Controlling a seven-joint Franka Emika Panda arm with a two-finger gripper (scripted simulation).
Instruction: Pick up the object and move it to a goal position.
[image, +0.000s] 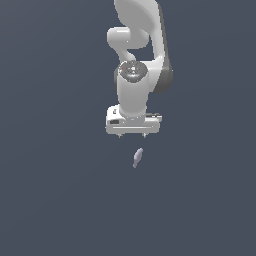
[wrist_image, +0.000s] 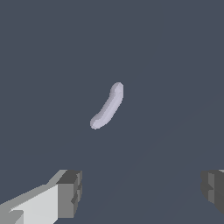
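The object (image: 138, 157) is a tiny pale lavender-grey sliver with tapered ends, lying on the dark grey floor. It also shows in the wrist view (wrist_image: 108, 106) as a slightly curved sliver. My white gripper (image: 132, 135) hangs from the white arm just above and behind the object in the exterior view, apart from it. The jaws stand wide open and empty. In the wrist view the two grey fingertips (wrist_image: 70, 192) stand far apart, and the object lies beyond them, not between them.
A plain dark grey floor (image: 55, 200) fills both views. The white arm (image: 137, 45) rises behind the gripper at the top of the exterior view.
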